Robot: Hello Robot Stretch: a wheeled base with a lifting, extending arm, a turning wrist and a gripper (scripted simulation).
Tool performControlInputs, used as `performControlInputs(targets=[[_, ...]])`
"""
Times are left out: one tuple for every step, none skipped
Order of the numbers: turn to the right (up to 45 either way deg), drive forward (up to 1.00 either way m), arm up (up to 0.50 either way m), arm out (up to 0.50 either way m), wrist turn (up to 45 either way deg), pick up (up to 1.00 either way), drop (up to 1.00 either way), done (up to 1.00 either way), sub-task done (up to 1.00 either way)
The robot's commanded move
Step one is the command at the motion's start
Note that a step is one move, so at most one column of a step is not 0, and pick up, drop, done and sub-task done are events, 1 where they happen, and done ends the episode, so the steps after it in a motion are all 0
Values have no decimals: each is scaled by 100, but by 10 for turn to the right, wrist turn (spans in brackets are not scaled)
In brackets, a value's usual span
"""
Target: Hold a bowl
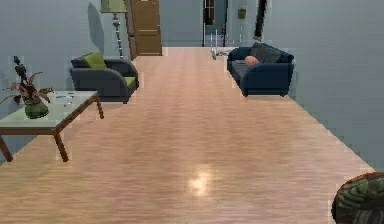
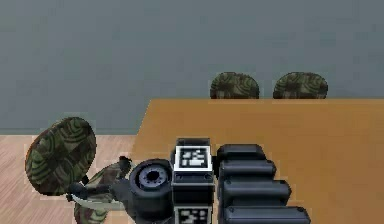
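Bowl indistinct, partly behind gripper

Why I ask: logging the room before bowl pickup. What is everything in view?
Side table: one, pale green top, forward view's left.
Potted plant: one, reddish-green, on side table.
Armchair: one, dark, green cushions, beyond side table.
Floor lamp: one, pale shade, behind armchair.
Door: one, brown, far wall.
Sofa: one, dark blue, forward view's right.
Dining table: one, brown, arm side view.
Chairs: three, mottled green; two beyond dining table, one at its left end.
Arm: one, dark, over dining table.
Gripper: one, dark, by the left chair; can't tell whether it holds anything.
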Motion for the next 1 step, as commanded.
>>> performControlInputs(targets=[[0, 0, 0, 0, 360, 0, 0, 0, 0]])
